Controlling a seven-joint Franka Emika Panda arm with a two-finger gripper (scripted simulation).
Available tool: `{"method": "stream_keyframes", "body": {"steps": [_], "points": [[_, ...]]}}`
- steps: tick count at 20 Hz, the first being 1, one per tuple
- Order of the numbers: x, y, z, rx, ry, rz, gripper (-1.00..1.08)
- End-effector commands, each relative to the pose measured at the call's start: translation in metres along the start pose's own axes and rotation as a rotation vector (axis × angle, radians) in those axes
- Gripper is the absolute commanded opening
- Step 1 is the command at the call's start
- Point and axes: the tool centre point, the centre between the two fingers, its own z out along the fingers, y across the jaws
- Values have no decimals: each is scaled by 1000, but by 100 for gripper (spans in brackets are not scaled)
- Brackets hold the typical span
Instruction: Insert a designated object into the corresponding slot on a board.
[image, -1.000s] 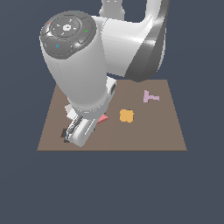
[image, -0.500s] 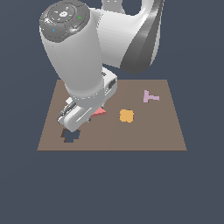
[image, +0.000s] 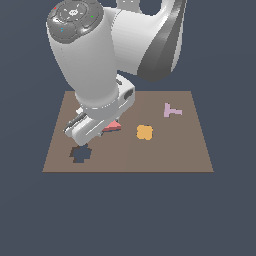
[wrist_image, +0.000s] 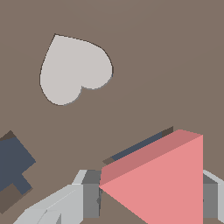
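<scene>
Now it looks like the placing step: gripper (wrist_image: 151, 199) pinches the red triangle (wrist_image: 162, 179) btwn its fingers (wrist_image: 85, 194), holding it just above the board (image: 190, 150). A dark slot (wrist_image: 140, 146) edge peeks out right beside the triangle, w/ the pale heart shape (wrist_image: 74, 68) further off. Next move prob calls for lining the triangle's corners up over that slot, then lowering straight down. Cross cut-out (image: 80, 153) sits near the gripper, not the target.
</scene>
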Motion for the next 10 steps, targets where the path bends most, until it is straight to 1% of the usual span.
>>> {"method": "stream_keyframes", "body": {"steps": [1,5,6,10], "points": [[0,0,2,0,0,1,-100],[0,0,10,0,0,4,-100],[0,0,10,0,0,4,100],[0,0,10,0,0,4,100]]}}
